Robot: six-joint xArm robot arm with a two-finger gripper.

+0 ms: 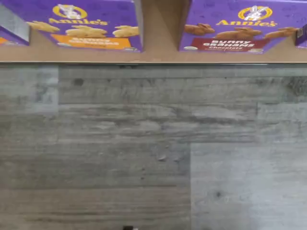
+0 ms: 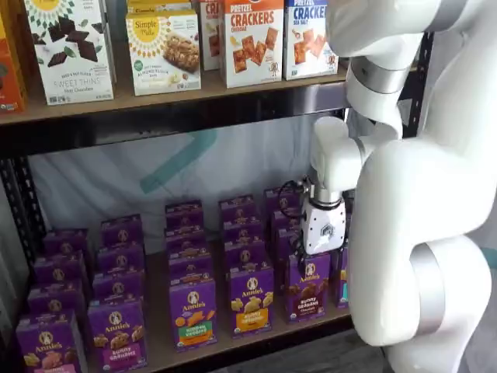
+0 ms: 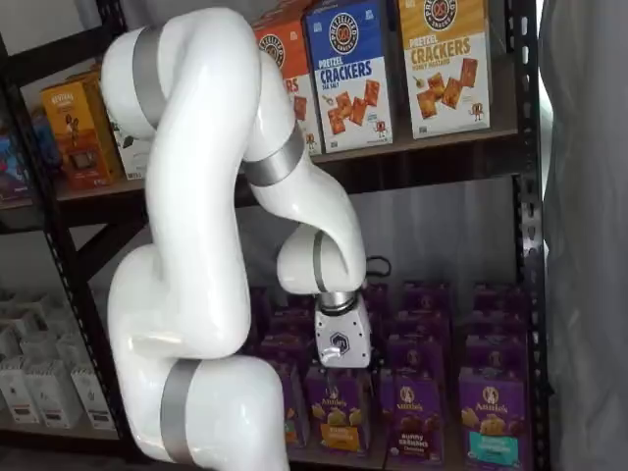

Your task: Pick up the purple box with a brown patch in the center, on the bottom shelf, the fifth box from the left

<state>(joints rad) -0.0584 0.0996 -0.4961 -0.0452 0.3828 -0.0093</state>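
Boxes of Annie's stood in rows beyond my claw (image 2: 323, 230). The purple box (image 2: 306, 289) with brown chocolate bunnies stood beyond my claw, at the front edge of the bottom shelf (image 2: 233, 343). Just beside it stood a purple box with an orange band (image 2: 250, 299). In both shelf views my claw's white body showed, and my fingers were apart. My wrist view showed both boxes and grey floor (image 1: 153, 153).
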